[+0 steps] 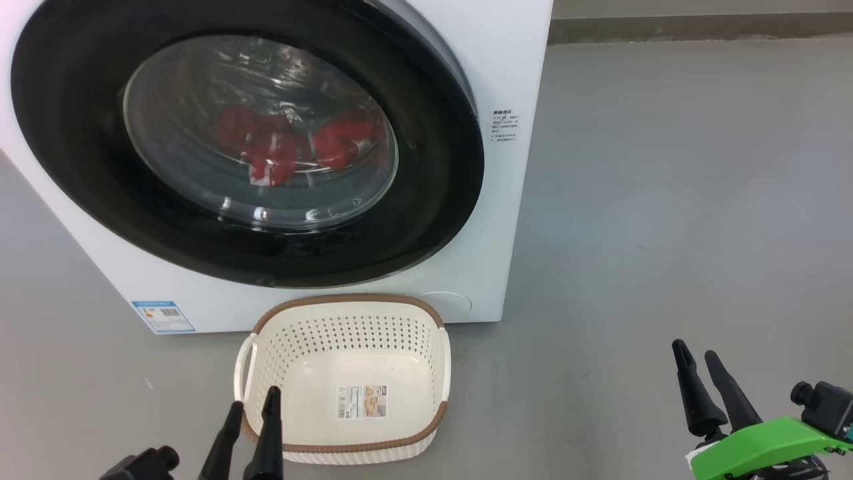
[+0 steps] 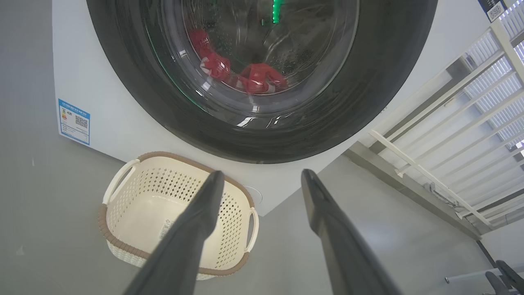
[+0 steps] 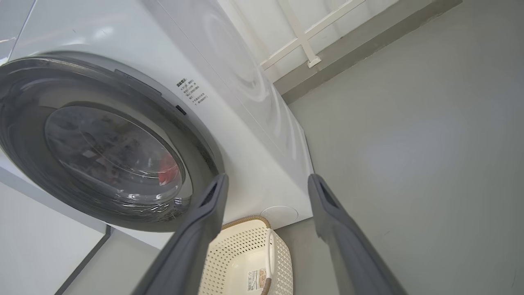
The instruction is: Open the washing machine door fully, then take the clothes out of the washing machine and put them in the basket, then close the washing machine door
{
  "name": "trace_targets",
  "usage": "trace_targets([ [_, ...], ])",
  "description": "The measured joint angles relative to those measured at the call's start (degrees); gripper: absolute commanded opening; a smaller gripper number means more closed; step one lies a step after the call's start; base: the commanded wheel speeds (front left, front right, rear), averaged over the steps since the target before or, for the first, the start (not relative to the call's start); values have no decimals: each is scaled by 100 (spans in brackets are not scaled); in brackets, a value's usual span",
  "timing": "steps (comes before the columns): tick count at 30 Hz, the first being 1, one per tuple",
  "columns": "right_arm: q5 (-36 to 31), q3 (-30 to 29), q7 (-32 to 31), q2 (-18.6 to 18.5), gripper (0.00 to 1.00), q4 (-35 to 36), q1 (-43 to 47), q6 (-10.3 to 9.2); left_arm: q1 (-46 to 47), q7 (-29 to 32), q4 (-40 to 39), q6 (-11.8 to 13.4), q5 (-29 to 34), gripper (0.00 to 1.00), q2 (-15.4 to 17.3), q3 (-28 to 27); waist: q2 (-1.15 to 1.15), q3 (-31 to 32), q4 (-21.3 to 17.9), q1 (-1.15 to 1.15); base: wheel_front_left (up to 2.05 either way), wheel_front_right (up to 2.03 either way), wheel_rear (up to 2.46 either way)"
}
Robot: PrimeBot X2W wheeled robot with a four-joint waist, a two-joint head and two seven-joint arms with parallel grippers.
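Smooth grey floor [image 1: 666, 167] runs to dark skirting [image 1: 700, 28] at the far wall [image 1: 700, 7]; the washing machine [image 1: 513, 67] and basket [image 1: 346, 298] stand on it. Left gripper [image 1: 253, 398] and right gripper [image 1: 695, 349] gape, empty.

A smooth pale grey floor [image 1: 666, 200] meets a darker grey skirting strip [image 1: 700, 28], above which rises a white barred frame [image 2: 428, 177].

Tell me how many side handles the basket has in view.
2. On the basket, one white handle is on the side toward the robot's left, and the other handle on the side toward its right. None seems hidden.
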State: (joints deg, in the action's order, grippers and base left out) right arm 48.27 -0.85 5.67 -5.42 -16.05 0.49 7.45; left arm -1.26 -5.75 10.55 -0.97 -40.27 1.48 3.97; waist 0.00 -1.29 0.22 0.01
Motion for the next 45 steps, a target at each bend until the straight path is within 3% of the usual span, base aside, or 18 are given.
trace_targets([
  [35, -1849, 45, 602, -176, 100, 191, 59, 0, -3, -600, -339, 303, 2535, 100, 62, 334, 0, -111, -5, 0, 0, 0, 0],
  [45, -2263, -70, 757, -177, 100, 196, 186, 0, -11, -760, -349, 355, 2966, 100, 82, 352, 0, -130, 1, 0, 0, 0, 0],
])
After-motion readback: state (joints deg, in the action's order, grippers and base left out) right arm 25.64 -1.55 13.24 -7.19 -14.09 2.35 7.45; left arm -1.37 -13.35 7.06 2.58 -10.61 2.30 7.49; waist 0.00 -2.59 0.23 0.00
